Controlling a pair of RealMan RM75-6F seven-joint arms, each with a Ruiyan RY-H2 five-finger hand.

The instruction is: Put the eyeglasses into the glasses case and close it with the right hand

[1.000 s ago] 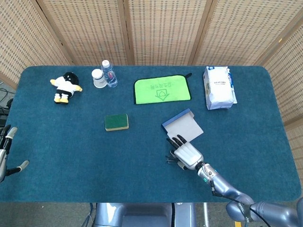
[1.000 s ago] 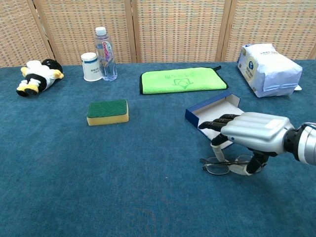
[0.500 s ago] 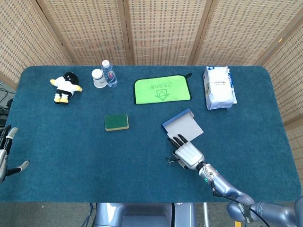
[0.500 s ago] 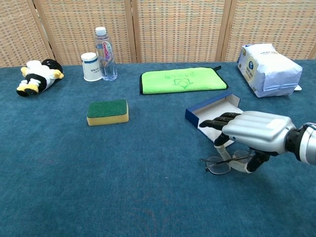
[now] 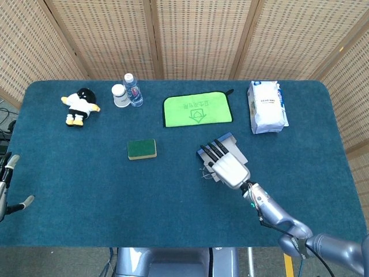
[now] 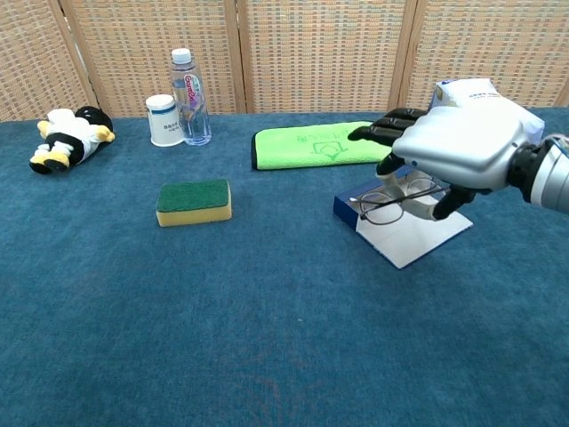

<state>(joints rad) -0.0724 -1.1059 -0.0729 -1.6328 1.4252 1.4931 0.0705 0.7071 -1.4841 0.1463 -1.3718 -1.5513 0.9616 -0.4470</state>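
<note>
Now eyeglasses (image 6: 391,201) hang under the right hand's (image 6: 458,142) fingers (image 6: 378,132).

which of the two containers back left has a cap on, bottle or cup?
The bottle: clear, taller, with a white screw cap on top. The white cup beside it, on its left in the chest view, is shorter; whether it has a lid cannot be told.

Surface (image 6: 178,338): dark teal felt. Cloth (image 6: 324,145): lime green, black edging. Sponge (image 6: 194,202): green over yellow. Case (image 6: 404,227): navy outside, white inside. Right hand (image 6: 458,147): silver, black fingers (image 6: 378,131).
</note>
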